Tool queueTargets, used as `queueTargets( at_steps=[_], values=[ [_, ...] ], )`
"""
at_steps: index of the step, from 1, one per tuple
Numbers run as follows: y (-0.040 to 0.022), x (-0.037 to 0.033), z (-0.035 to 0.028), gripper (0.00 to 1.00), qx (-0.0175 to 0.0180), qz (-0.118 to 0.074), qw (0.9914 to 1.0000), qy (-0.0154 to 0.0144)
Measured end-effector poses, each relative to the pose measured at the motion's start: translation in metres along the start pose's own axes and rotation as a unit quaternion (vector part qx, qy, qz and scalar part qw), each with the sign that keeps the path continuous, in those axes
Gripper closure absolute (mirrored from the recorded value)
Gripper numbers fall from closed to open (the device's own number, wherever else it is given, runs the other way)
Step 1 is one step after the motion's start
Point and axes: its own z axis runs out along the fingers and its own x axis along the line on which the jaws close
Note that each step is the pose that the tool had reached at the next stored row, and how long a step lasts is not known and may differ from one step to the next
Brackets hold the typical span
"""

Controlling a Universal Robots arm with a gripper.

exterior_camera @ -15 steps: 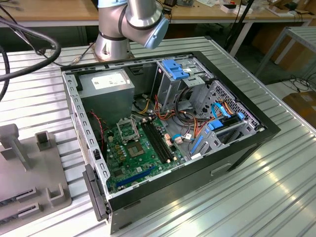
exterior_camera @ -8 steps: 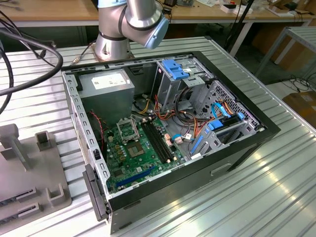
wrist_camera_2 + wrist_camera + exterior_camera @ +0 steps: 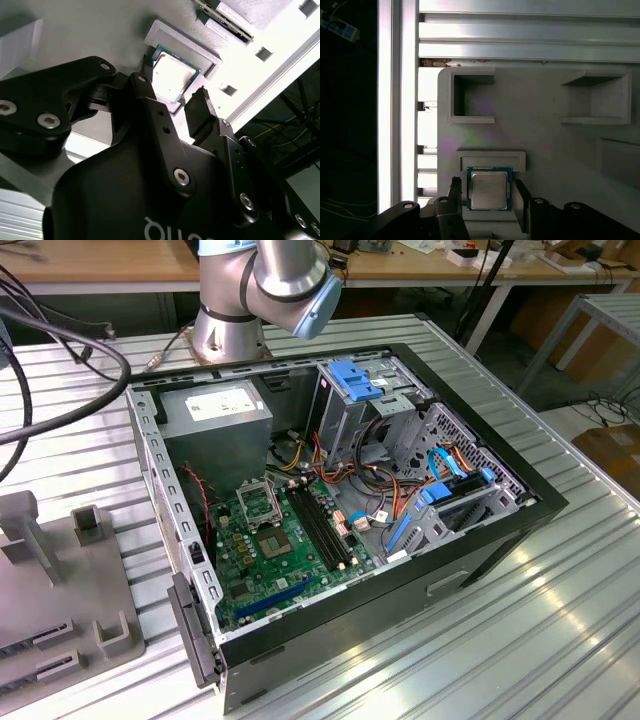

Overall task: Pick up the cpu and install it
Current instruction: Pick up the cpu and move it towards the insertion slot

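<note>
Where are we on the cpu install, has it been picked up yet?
Done: the gripper sits at the grey holder, jaws open on either side of the cpu. In hand: nothing yet; the cpu lies flat in its recess and looks not yet gripped. Left: the grasp, the lift and the seating in the motherboard's socket inside the case.

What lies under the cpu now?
The cpu lies in a shallow seat of the grey holder. The seat's floor beneath it cannot be seen, because the chip itself covers it.
</note>
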Motion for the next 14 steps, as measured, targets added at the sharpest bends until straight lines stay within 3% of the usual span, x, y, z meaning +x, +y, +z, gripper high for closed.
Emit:
queueTargets(
  at_steps=[11, 13, 14],
  values=[
    [0.0, -0.0008, 0.0064, 0.47, -0.0001, -0.001, 1.0, -0.0005],
    [0.0, -0.0008, 0.0063, 0.48, 0.0, -0.001, 1.0, -0.0004],
    [0.0, -0.0008, 0.0064, 0.55, -0.0001, -0.001, 1.0, -0.0004]
  ],
)
